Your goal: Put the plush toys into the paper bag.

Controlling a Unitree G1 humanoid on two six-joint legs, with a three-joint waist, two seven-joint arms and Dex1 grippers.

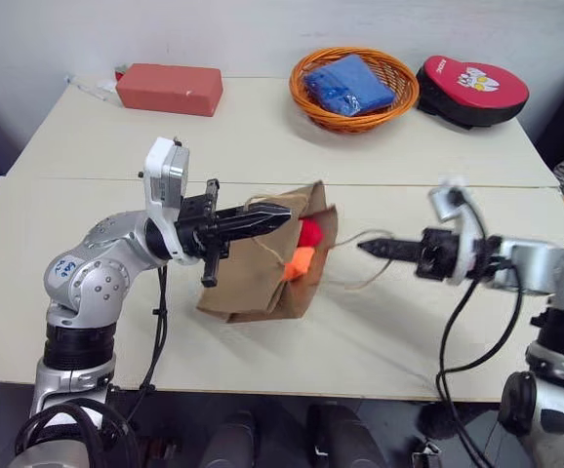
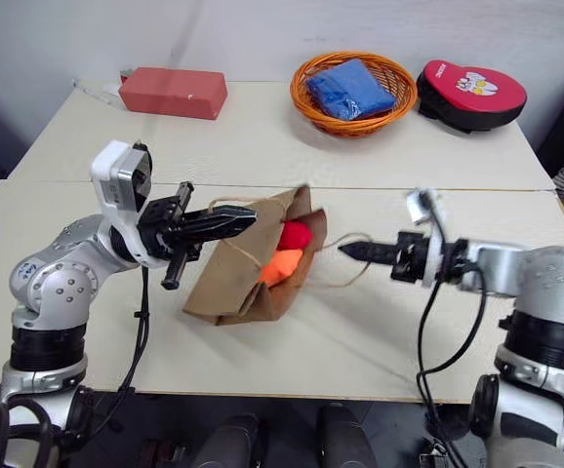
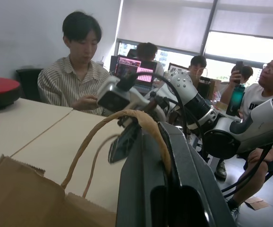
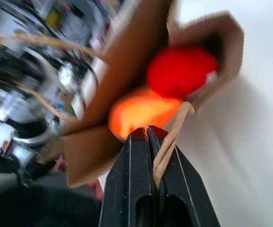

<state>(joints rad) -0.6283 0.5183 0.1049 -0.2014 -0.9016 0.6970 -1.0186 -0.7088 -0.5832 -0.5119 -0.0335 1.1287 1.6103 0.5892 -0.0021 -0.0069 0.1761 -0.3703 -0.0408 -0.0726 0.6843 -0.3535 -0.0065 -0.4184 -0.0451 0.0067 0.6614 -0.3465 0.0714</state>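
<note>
**Both toys sit in the bag's mouth, a gripper on each handle**

The paper bag point(image 1: 262, 263) lies mid-table, its mouth held open. The red plush toy point(image 1: 309, 232) and orange plush toy point(image 1: 300, 263) rest inside the opening. The left gripper point(image 1: 284, 215) is clamped on one twine handle point(image 3: 127, 124); the right gripper point(image 4: 148, 132) is pinched shut on the other handle point(image 4: 172, 142).

Behind stand a red box point(image 1: 170, 89), an orange basket point(image 1: 311, 97) holding a blue bundle point(image 1: 353, 85), and a red-and-black pad point(image 1: 472, 90) with small white lettering too small to read. People point(image 3: 80, 71) sit beyond the table.

Left gripper point(image 1: 280, 216) shut, level; right gripper point(image 1: 365, 248) shut, facing it.
</note>
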